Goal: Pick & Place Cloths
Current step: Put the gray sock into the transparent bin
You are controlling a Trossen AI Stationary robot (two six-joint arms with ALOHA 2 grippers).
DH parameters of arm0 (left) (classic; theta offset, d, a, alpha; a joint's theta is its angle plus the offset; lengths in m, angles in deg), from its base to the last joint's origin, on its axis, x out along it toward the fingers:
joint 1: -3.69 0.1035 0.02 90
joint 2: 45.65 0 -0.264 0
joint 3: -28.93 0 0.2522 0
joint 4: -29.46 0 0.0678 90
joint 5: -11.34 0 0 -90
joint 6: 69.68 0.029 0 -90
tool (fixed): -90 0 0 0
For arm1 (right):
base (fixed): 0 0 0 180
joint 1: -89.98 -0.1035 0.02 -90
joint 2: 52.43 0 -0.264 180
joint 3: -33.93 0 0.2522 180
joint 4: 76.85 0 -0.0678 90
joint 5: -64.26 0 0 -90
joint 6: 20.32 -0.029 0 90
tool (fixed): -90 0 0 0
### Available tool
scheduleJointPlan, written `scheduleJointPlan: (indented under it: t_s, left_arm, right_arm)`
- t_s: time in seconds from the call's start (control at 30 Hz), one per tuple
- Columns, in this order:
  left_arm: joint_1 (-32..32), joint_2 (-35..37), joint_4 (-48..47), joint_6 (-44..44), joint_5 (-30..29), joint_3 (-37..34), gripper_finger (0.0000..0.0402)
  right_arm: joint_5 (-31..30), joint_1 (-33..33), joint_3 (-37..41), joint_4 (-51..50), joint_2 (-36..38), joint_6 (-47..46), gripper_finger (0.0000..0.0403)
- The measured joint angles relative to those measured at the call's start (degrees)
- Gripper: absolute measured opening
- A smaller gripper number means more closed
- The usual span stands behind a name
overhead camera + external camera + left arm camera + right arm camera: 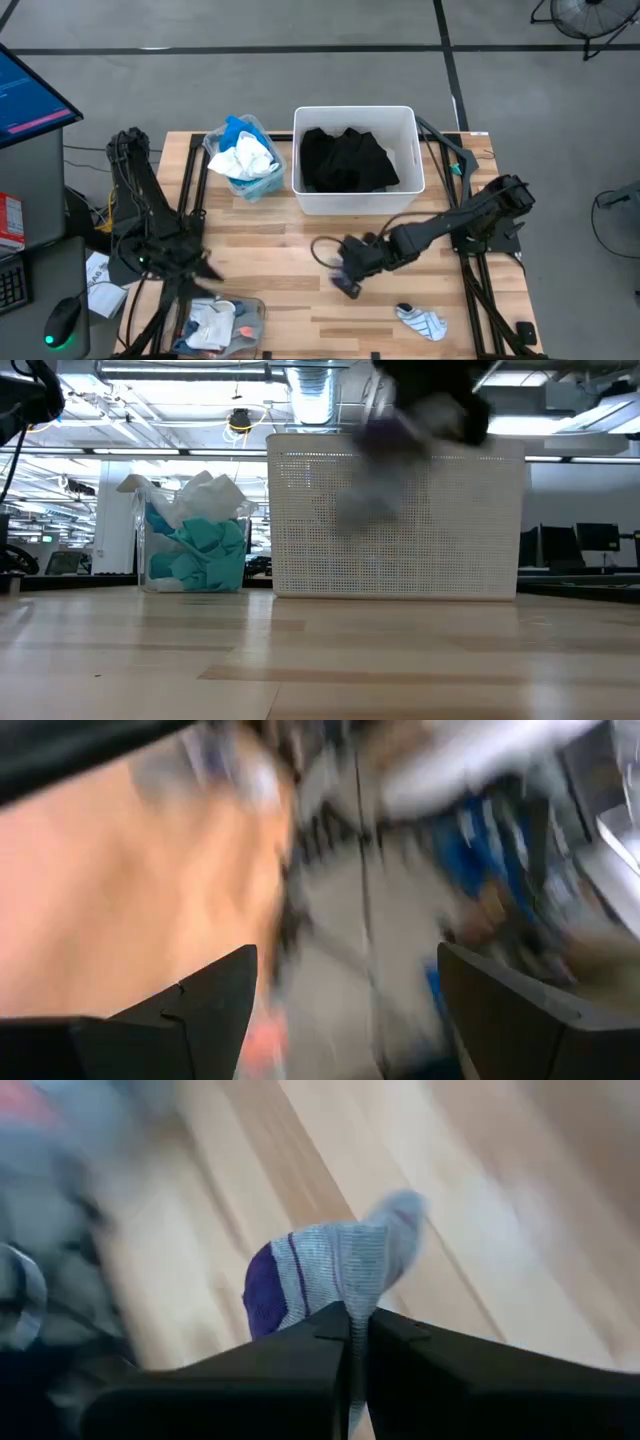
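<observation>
Grey striped sock (330, 1275) hangs pinched in the right tool (358, 1330), lifted off the bench (290, 255); black garment (345, 160) already fills the white tub (355, 200) beyond it; another sock (421, 321) lies nearby, unpicked; left tool (345, 990) gapes wide, empty.

My table (300, 240) is pale wood planks, and the white tub (355, 199) sits at its far middle. Left of the tub stands a clear bin (243, 160) (stuffed with cloths); near and right of the tub lies a striped sock (422, 321), and near-left another clear bin (222, 325).
</observation>
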Motion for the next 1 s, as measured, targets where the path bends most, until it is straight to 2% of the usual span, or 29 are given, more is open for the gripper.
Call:
scheduleJointPlan:
  t_s: [0.1,0.17,0.3,0.37,0.53,0.63,0.83,1.0]
  left_arm:
    - [1.5,-0.1,3.2,11.4,-14.3,0.0,0.0290]
    - [3.4,0.0,4.8,18.4,-19.8,0.0,0.0290]
    - [8.8,-0.1,7.3,27.4,-21.4,0.0,0.0290]
    - [12.2,0.0,9.2,27.7,-17.3,0.0,0.0290]
    - [22.1,-1.7,13.3,31.7,1.4,0.0,0.0290]
    - [26.8,-4.0,17.5,36.5,9.9,0.0,0.0290]
    - [33.8,-9.5,21.7,43.7,17.0,0.0,0.0290]
    - [38.0,-13.8,22.2,44.1,25.9,0.0,0.0290]
  right_arm:
    - [-2.1,1.0,-5.6,4.3,0.3,3.7,0.0003]
    - [-2.8,1.2,-9.1,6.0,0.3,6.3,0.0003]
    - [-4.2,2.1,-14.3,8.1,-0.9,10.1,0.0002]
    - [-4.3,2.5,-16.0,8.0,-1.8,11.8,0.0001]
    - [-3.8,3.5,-19.4,8.6,-4.8,14.0,0.0001]
    - [-3.2,3.6,-20.6,10.8,-6.7,14.3,0.0001]
    - [-2.8,3.5,-23.3,13.6,-10.7,14.3,0.0000]
    - [-2.5,3.0,-25.9,13.5,-13.5,14.3,0.0000]
